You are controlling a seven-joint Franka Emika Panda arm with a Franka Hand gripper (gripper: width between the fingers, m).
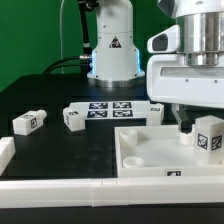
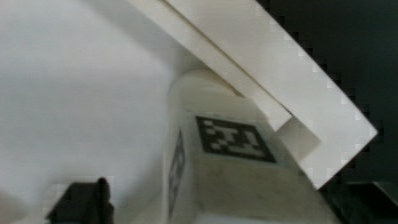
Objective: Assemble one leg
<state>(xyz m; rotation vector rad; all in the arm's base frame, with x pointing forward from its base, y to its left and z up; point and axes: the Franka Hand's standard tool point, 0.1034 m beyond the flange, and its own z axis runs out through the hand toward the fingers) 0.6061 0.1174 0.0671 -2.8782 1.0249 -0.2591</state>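
A robotics lab — a white robot arm stands on a black bench before a green backdrop, with tag-marked white parts and a marker board laid out.

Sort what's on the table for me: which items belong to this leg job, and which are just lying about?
Job:
leg standing on the tabletop, by the fingers
tabletop

Lying about:
spare leg
spare leg
marker board
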